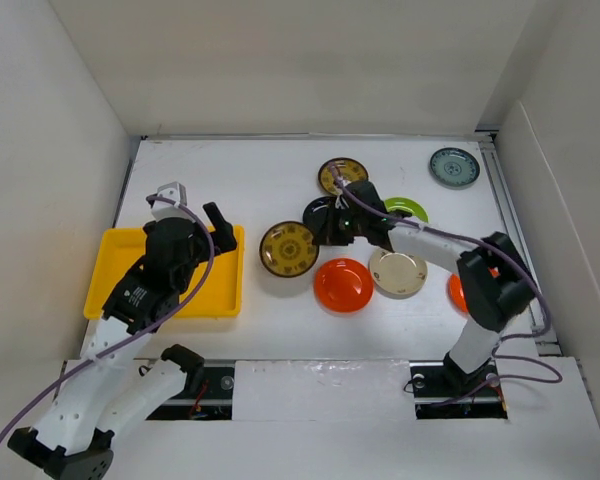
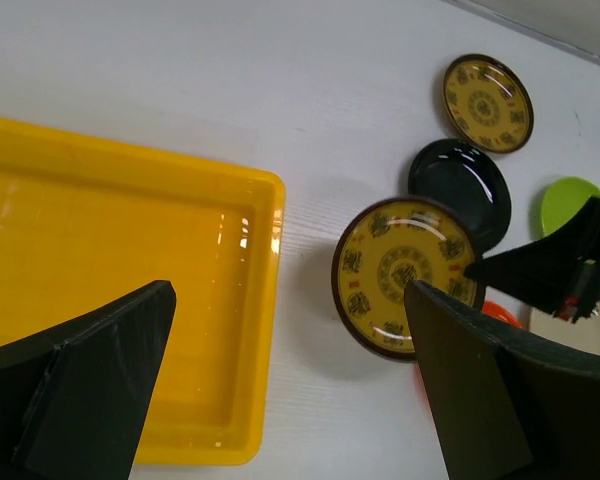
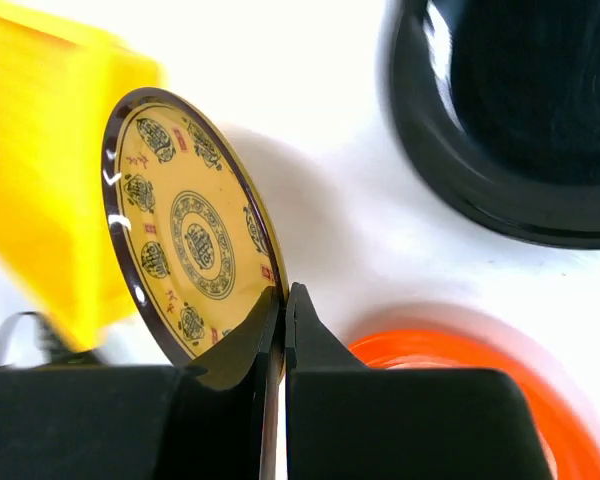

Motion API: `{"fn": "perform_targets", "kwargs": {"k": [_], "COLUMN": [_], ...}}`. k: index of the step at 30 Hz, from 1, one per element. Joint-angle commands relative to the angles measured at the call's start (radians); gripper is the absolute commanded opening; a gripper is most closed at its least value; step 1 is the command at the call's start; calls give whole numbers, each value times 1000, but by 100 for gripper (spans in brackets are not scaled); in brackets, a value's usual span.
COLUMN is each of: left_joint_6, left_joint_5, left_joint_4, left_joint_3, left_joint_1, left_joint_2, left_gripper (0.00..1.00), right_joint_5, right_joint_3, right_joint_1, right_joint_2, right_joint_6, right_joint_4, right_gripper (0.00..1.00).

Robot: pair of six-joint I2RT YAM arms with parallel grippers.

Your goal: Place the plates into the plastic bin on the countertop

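My right gripper is shut on the near rim of a brown-gold patterned plate, which is tilted with a shadow under it. In the top view that plate lies between the yellow plastic bin and the other plates, with the right gripper at its right edge. My left gripper hovers open over the bin's right end, nothing between its fingers. The bin holds nothing that I can see. The held plate lies to the right of it.
On the countertop sit a second brown-gold plate, a black one, a lime green one, an orange one, a beige one and a grey-teal one. Another orange plate peeks from under the right arm.
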Motion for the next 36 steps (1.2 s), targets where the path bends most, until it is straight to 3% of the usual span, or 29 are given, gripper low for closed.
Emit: {"fn": "perform_targets", "kwargs": {"k": [1,5,12,16,17,18,21,22,23,25,26,27,28,29,30,33,36], "left_joint_6": [47,65,114,114,114,114,114,114,105,61,38,10,-20,-77,-108,-201,-306], "left_joint_5": [109,345,571,602,614,614,614,605,586,553,495,458,419,382,298,141,105], "left_joint_4": [94,154,199,199,199,208,208,197,197,188,188,179,164,153,136,64,39], "left_joint_3": [14,2,-7,-25,-26,-26,-26,-15,-15,-4,-4,7,17,17,39,50,-2], "left_joint_1": [0,64,89,89,89,89,89,89,89,89,89,89,89,89,89,125,249], "left_joint_2": [30,74,151,162,162,162,171,171,171,171,171,180,180,190,200,200,158], "left_gripper": [100,100,100,97,92,72,27,5,0,0,0,0,0,0,0,0,0], "right_joint_5": [14,-48,-230,-252,-252,-243,-233,-218,-209,-181,-181,-160,-146,-129,-88,7,124], "right_joint_3": [49,66,22,22,22,22,31,31,31,31,31,31,22,22,-9,-47,-89], "right_joint_1": [6,25,36,49,58,58,58,58,67,67,58,49,35,24,3,-19,-19], "right_joint_2": [-170,-240,-334,-346,-346,-346,-346,-346,-346,-337,-323,-323,-313,-313,-313,-329,-375], "right_joint_6": [35,21,40,63,63,63,63,63,63,63,63,63,63,63,72,72,72], "right_joint_4": [4,-30,64,100,101,101,101,101,101,101,101,101,101,101,101,68,12], "right_gripper": [0,0,0,0,0,0,0,0,0,3,15,51,65,91,100,100,100]}}
